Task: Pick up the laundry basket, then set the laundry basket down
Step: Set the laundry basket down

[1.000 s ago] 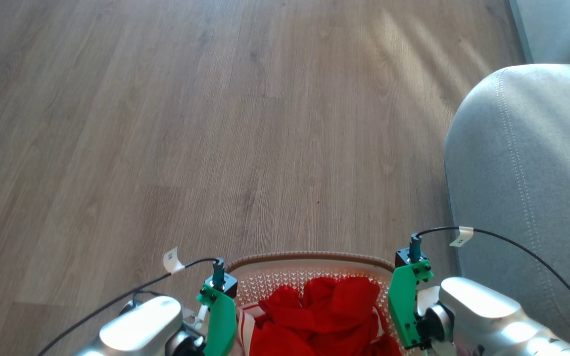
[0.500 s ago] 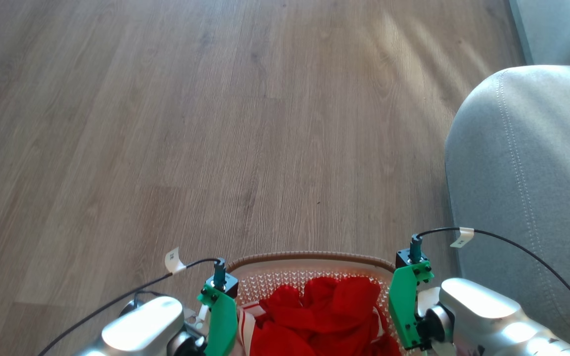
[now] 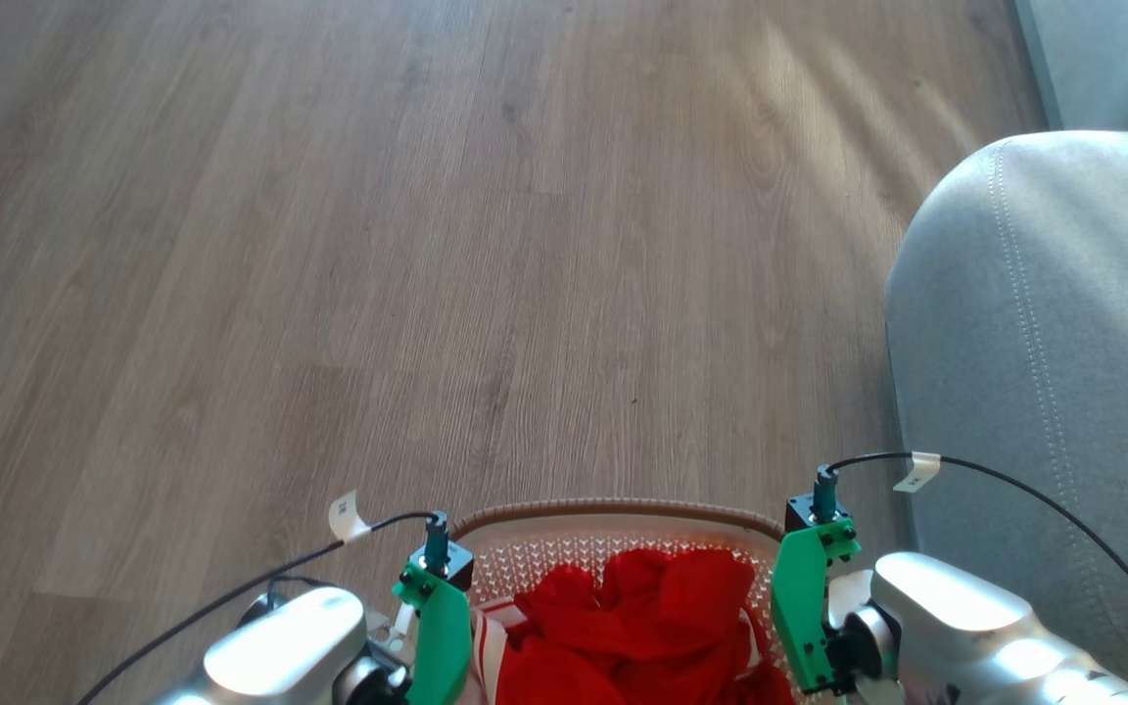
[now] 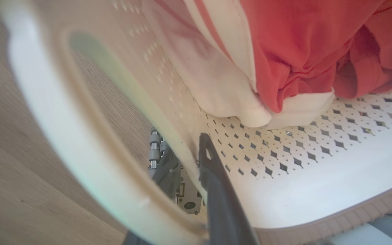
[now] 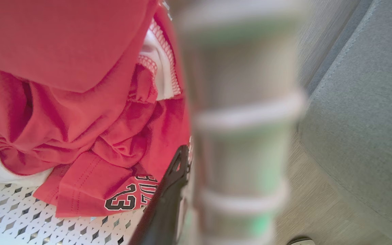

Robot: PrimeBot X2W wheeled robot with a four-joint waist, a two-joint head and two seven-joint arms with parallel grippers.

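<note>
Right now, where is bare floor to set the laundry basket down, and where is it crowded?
The wood floor is bare ahead of the laundry basket and all to its left. The right is crowded: the grey sofa stands close beside the basket.

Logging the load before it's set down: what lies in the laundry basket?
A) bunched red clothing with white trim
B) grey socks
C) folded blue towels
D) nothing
A: red clothing with white trim lies bunched on the perforated floor of the laundry basket, a printed number showing in the right wrist view.
</note>
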